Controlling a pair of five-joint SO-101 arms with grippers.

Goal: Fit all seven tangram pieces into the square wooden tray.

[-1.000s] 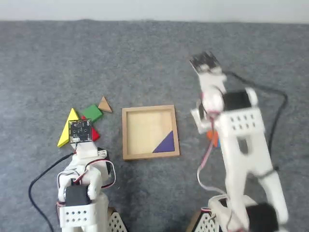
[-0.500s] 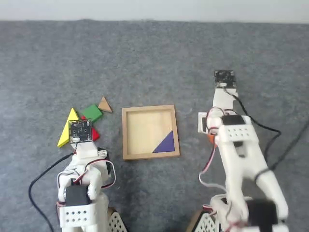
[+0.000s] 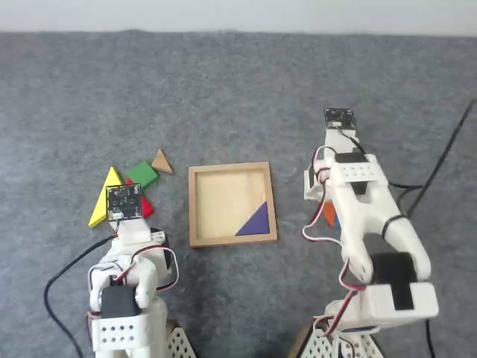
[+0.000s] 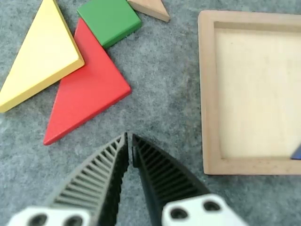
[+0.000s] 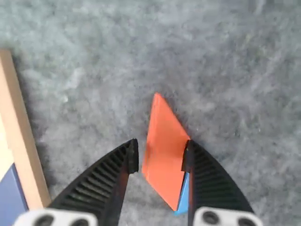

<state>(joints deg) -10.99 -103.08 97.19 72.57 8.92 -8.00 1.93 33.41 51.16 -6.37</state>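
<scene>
Right claw (image 5: 160, 153) stands open astride the orange piece (image 5: 162, 134); left claw (image 4: 129, 139) is closed near the red triangle (image 4: 87, 94).

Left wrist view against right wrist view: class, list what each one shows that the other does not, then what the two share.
Left wrist view, not the right: a yellow triangle, a red triangle, a green square and a tan triangle on the carpet beside the tray, with the left claw shut near the red triangle's corner.

Right wrist view, not the left: an orange piece lying over a blue piece, with the right claw open astride the orange one.

Both: the wooden tray, the purple triangle in its corner, and the grey carpet.
</scene>
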